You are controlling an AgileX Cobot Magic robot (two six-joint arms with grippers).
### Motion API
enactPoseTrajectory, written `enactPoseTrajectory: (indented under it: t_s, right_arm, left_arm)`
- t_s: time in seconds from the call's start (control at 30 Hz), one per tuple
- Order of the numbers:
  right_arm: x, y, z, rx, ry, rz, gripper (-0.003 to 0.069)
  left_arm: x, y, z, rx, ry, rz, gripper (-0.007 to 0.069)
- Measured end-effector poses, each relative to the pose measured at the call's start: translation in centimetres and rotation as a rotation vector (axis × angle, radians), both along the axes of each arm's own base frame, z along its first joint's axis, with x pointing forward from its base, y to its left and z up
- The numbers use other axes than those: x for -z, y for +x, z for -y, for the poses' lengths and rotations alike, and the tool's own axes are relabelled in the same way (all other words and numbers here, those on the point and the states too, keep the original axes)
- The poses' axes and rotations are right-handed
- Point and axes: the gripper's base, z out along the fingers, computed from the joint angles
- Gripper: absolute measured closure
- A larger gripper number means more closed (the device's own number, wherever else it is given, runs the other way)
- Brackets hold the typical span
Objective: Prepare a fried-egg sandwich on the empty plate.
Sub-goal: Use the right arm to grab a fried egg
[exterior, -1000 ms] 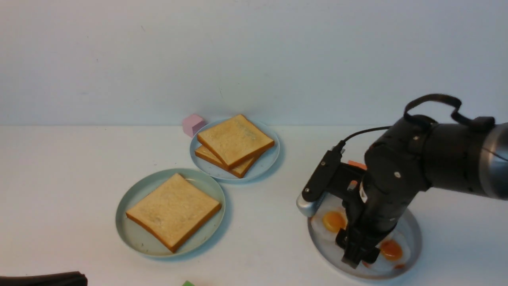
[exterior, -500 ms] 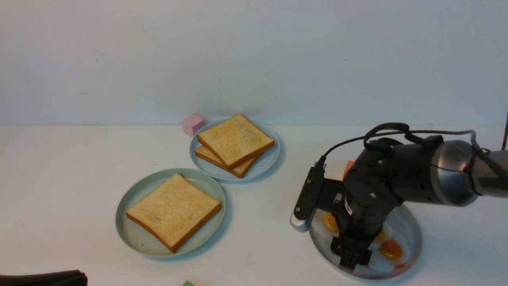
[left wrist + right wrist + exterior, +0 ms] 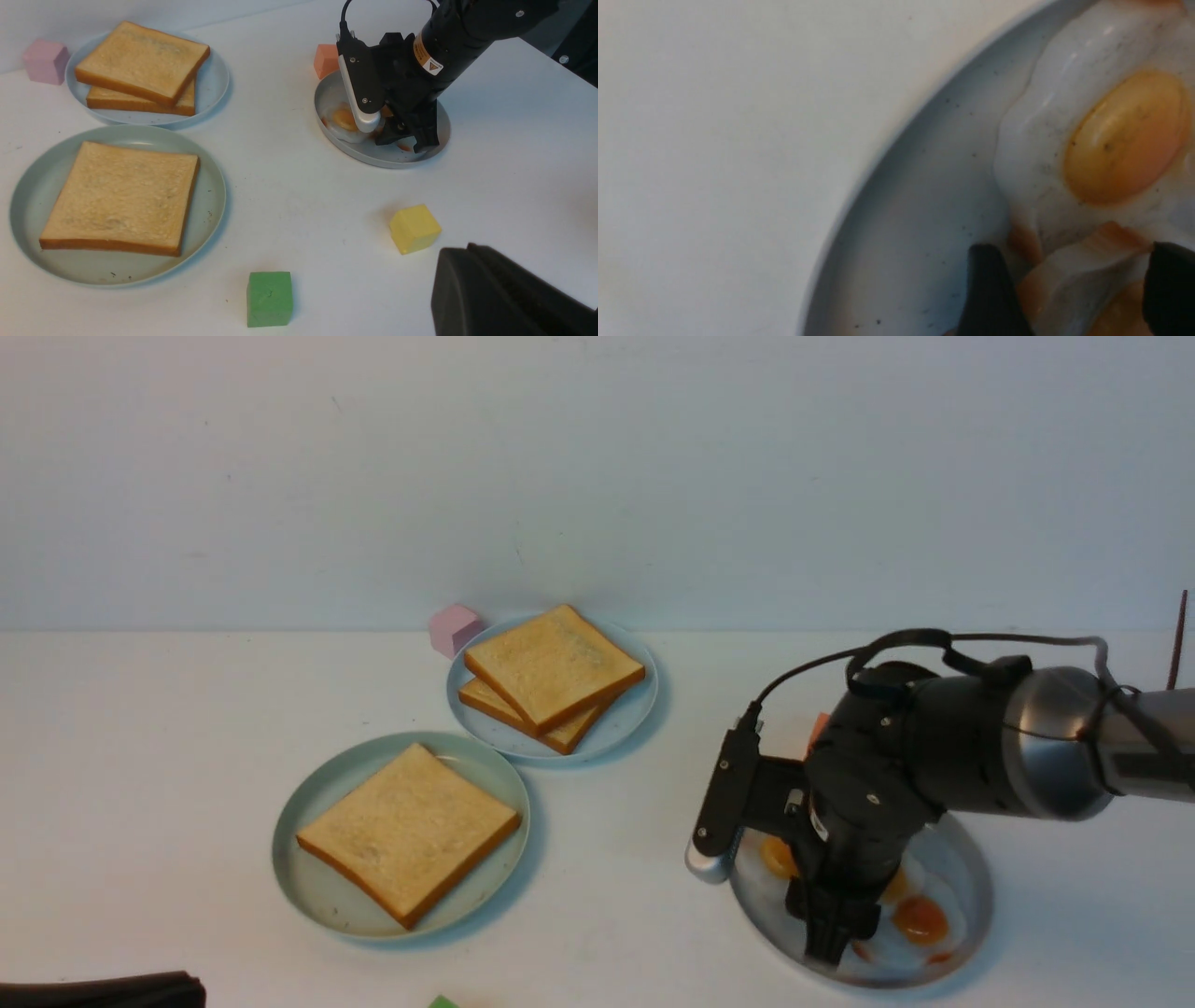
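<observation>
The pale mint-green plate sits front left with one toast slice on it. Two more toast slices are stacked on the smaller bluish-grey plate behind it. Three fried eggs lie on the wide grey-blue plate at the right. My right gripper points down into that plate. Its fingertips press from both sides on the browned edge of one fried egg, which bunches up between them. My left gripper hangs shut and empty near the front.
A pink block stands behind the bluish-grey plate. An orange block stands just behind the egg plate. A yellow block and a green block lie near the table's front edge.
My right arm has dropped lower over the egg plate, and its jaws have narrowed onto the edge of an egg. The left arm, toast and plates have not moved.
</observation>
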Motion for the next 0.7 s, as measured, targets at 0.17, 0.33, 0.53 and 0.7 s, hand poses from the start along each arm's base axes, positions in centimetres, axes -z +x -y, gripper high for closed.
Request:
enactPoseTrajectory:
  t_s: [0.17, 0.33, 0.53, 0.7]
  right_arm:
    - [0.0, 0.0, 0.1, -0.005, -0.015, -0.001, 0.0377]
    - [-0.1, 0.0, 0.2, -0.009, -0.025, 0.001, 0.0423]
    - [-1.0, -0.4, 0.1, -0.017, -0.032, 0.010, 0.0451]
    - [-3.0, -1.0, -0.1, -0.029, -0.020, 0.047, 0.0571]
  left_arm:
    - [0.0, 0.0, 0.0, 0.000, 0.000, 0.000, 0.0638]
    - [0.0, 0.0, 0.0, 0.000, 0.000, 0.000, 0.0638]
    - [0.0, 0.0, 0.0, 0.000, 0.000, 0.000, 0.0638]
    - [0.0, 0.0, 0.0, 0.002, 0.004, 0.003, 0.0638]
